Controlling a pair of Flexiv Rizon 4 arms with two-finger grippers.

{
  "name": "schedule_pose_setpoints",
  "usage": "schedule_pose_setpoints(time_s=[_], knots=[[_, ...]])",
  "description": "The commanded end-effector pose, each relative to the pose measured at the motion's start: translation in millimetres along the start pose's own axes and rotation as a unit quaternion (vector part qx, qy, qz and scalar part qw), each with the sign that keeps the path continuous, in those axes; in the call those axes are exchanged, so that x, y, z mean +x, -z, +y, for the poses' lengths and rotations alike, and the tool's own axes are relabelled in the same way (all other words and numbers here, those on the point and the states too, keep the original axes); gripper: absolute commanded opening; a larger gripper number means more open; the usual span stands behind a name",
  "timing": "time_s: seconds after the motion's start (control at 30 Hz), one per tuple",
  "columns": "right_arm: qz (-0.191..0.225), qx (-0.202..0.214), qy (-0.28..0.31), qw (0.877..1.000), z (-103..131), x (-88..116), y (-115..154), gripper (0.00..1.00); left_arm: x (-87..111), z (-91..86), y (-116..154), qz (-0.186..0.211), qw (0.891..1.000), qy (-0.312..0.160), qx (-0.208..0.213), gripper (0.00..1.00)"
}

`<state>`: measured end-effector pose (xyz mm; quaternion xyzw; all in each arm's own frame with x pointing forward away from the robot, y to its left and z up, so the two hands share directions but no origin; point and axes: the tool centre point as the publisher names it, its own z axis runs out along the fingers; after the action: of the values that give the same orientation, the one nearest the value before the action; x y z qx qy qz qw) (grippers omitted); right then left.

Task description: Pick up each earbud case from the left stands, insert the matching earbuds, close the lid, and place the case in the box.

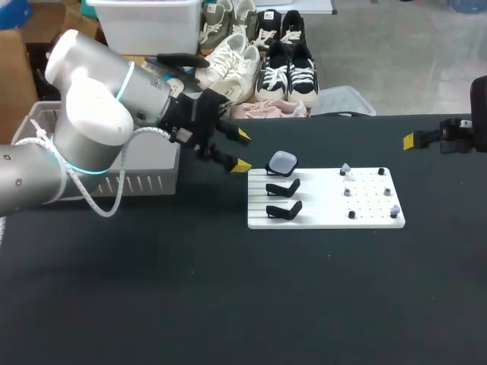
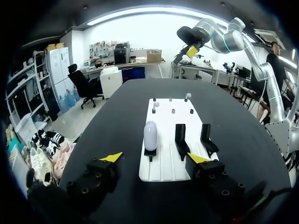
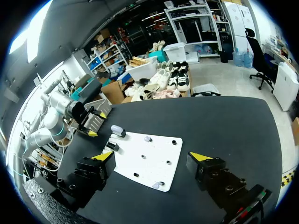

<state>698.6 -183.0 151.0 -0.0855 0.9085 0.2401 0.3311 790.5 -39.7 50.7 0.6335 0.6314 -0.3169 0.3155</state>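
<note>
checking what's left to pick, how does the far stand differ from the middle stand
The far stand holds a pale rounded earbud case; the middle stand is bare. The far stand is mostly hidden by it; the middle stand shows its whole angled shape. Both are black, on the white board.

Head view overhead; wrist views cross, sharing white board [image 1: 323, 213].
</note>
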Motion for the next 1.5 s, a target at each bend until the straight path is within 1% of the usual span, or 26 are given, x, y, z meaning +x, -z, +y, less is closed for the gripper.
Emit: schedule_pose_setpoints(time_s=[0.03, 0.2, 0.27, 0.37, 0.43, 0.57, 0.73, 0.8, 1.0, 1.2, 1.3, 1.5], knots=[[0.001, -0.004, 0.001, 1.000, -2, 0, 0, 1.00, -2.0, 9.0, -11, 0.002, 1.000, 0.002, 0.008, 0.83], [0.001, -0.004, 0.001, 1.000, -2, 0, 0, 1.00, -3.8, 12.0, -24, 0.002, 1.000, 0.005, 0.010, 0.78], [0.001, -0.004, 0.001, 1.000, -2, 0, 0, 1.00, -4.4, 13.2, -27, 0.002, 1.000, 0.007, 0.010, 0.78], [0.001, -0.004, 0.001, 1.000, -2, 0, 0, 1.00, -4.2, 14.9, -32, 0.002, 1.000, 0.009, 0.011, 0.75], [0.001, -0.004, 0.001, 1.000, -2, 0, 0, 1.00, -4.0, 15.9, -35, 0.002, 1.000, 0.010, 0.012, 0.73], [0.001, -0.004, 0.001, 1.000, -2, 0, 0, 1.00, -4.2, 19.0, -39, 0.002, 1.000, 0.013, 0.014, 0.67], [0.001, -0.004, 0.001, 1.000, -2, 0, 0, 1.00, -7.6, 21.7, -39, -0.007, 1.000, 0.023, 0.017, 0.62], [0.001, -0.004, 0.001, 1.000, -2, 0, 0, 1.00, -9.5, 20.6, -38, -0.011, 0.999, 0.026, 0.021, 0.62], [0.001, -0.004, 0.001, 1.000, -2, 0, 0, 1.00, -10.2, 8.2, -34, -0.020, 0.999, 0.023, 0.039, 0.67], [0.001, -0.004, 0.001, 1.000, -2, 0, 0, 1.00, -9.0, 3.4, -43, -0.020, 0.999, 0.023, 0.038, 0.71], [0.001, -0.004, 0.001, 1.000, -2, 0, 0, 1.00, -10.4, 1.8, -46, -0.021, 0.999, 0.023, 0.037, 0.67], [0.001, -0.004, 0.001, 1.000, -2, 0, 0, 1.00, -12.5, 0.4, -51, -0.023, 0.999, 0.020, 0.038, 0.64]])
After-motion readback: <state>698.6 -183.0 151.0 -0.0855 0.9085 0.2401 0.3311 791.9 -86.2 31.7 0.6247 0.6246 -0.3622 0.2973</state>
